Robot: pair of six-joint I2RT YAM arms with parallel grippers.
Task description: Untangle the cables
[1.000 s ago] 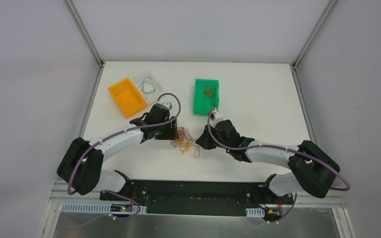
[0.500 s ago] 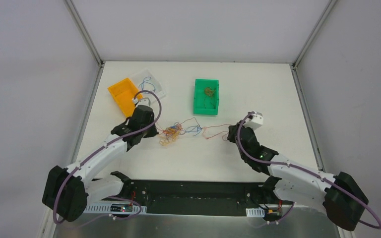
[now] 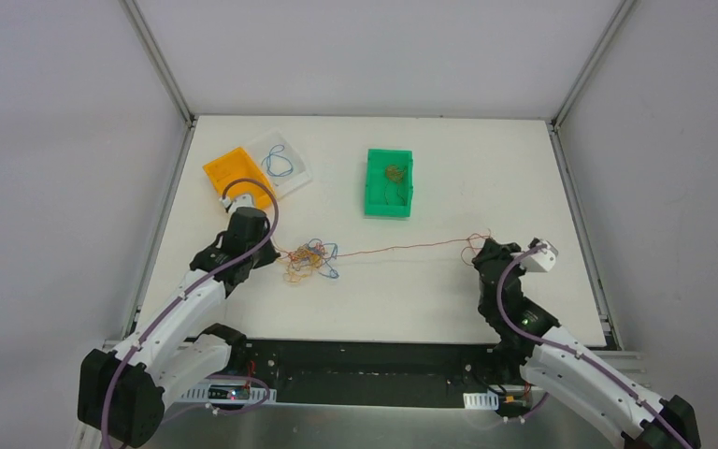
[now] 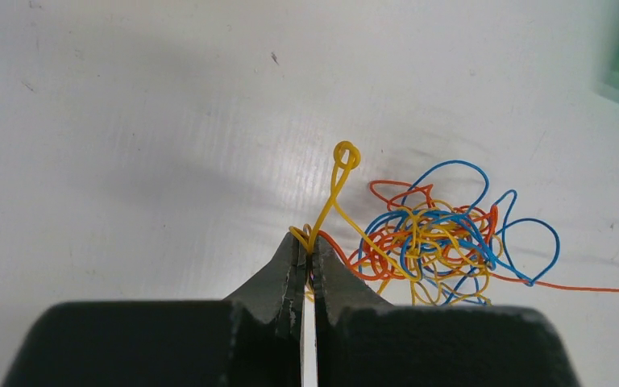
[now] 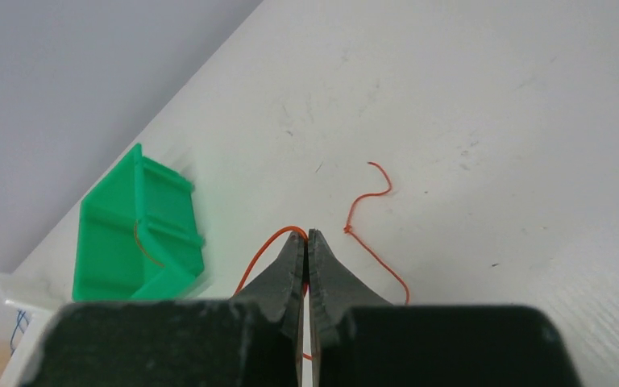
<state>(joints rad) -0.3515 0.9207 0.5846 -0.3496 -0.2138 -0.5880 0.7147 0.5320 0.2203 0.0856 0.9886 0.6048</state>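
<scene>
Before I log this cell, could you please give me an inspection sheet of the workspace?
Surface: white table, lightly scuffed.
Job's things: tangle of orange, blue, yellow wires; one orange wire stretched rightwards from it.
Clutter: orange bin; clear tray holding a blue wire; green bin holding brownish wires.
Grippers: left gripper shut on yellow wire; right gripper shut on orange wire.
Cables: purple cables run along both arms.
Surroundings: white walls.

White table (image 3: pixel 449 299), pale grey walls (image 3: pixel 374 56)
</scene>
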